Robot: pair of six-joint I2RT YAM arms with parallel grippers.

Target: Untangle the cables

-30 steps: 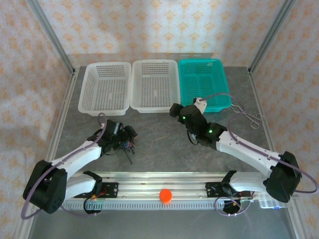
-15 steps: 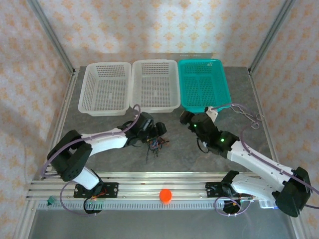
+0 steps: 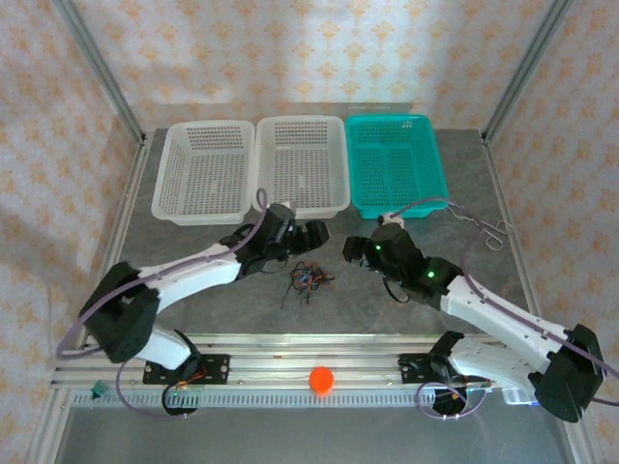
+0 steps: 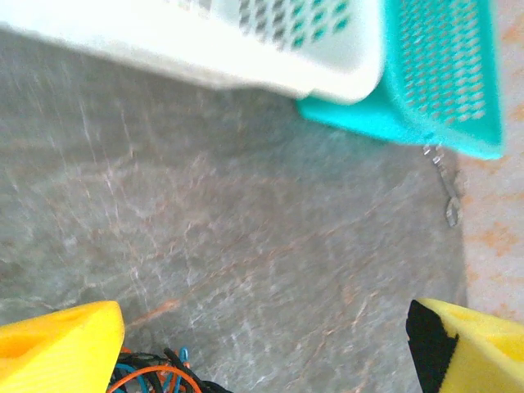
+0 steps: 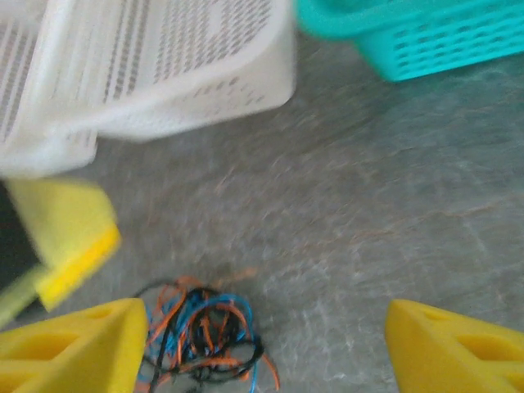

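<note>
Centrally, cables (image 3: 308,278) lie amid bare table (image 3: 358,311).

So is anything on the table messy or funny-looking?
Yes. The cables are a knotted black, red and blue clump on the table, in front of the middle white basket. Silver forceps lie loose near the right edge, beside the teal basket. The three baskets sit in a tidy row.
</note>
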